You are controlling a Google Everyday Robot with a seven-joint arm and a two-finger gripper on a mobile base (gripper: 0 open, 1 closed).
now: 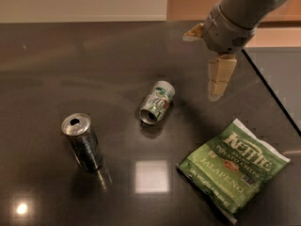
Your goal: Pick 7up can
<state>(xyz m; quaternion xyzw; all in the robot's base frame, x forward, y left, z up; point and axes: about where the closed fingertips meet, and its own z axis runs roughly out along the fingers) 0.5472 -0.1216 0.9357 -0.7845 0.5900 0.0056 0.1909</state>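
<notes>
On the table (70, 65), mid-scene, 7up can (157, 102) lies on its side, long axis running near-left to far-right, shiny end near-left. Gripper (202, 65) hangs right and slightly far of it, jaws spread, not touching. Likely next: shift left.

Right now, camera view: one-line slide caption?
Open gripper hovers beside the 7up can lying on its side; grey can upright, Kettle chip bag nearby.

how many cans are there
2: the 7up can lies on its side at centre; the taller dark can stands front-left. The end effector hangs right of the 7up can.
</notes>
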